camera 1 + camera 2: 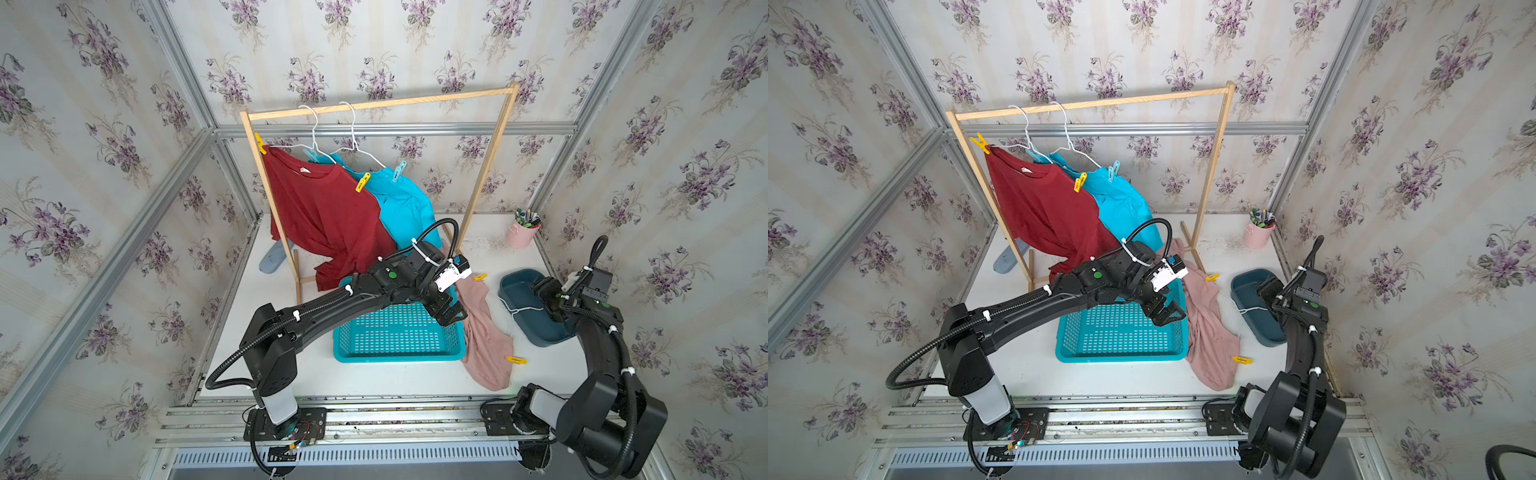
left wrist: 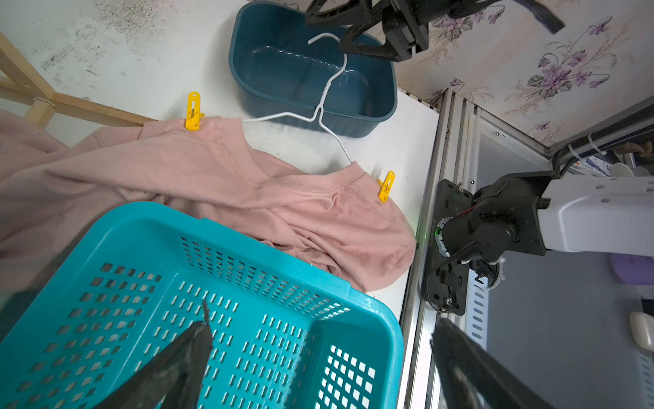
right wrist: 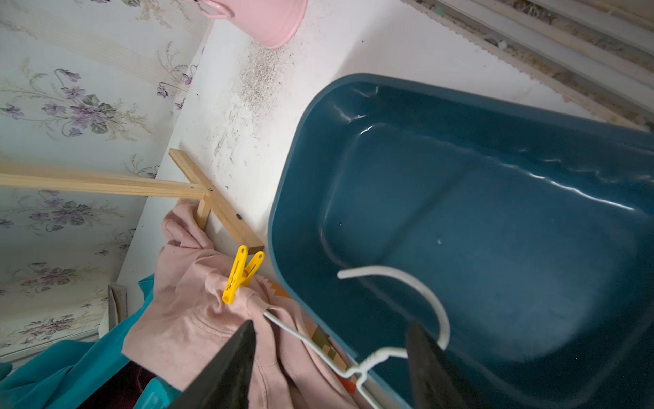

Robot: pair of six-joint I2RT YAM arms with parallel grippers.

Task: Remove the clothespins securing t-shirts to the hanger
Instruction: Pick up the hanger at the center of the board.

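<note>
Top views: pink t-shirt (image 1: 486,336) is found crumpled on the table (image 1: 374,382), betw. teal basket (image 1: 399,357) and dk-blue tub (image 1: 519,277), not on the wooden rack (image 1: 382,102). It is threaded on a white wire hanger (image 2: 320,109). The hook is laid over the tub rim, into the tub. One yellow clothespin (image 2: 193,111) is clipped at one shoulder, and a second yellow pin (image 2: 385,186) at the other.

Red t-shirt (image 1: 324,208) and turquoise t-shirt (image 1: 403,203) are hung on the rack. Clipped there:
- post-side yellow pin (image 1: 259,143), at the red shirt's outer shoulder
- mid yellow pin (image 1: 363,182), where red meets turquoise
- lt-blue pin (image 1: 399,170), on the turquoise shoulder
- another lt-blue pin (image 1: 311,156), partly hidden near the red collar

L gripper (image 1: 453,318) is positioned above the basket, on the side next to the pink shirt. Jaws are spread wide, w/ nothing betw. them.

R gripper (image 3: 331,329) is positioned over the tub's edge. Jaws are parted, and the hanger neck is seen betw. the fingers (image 3: 226,368), not pinched. Contact w/ the hook cannot be told.
</note>
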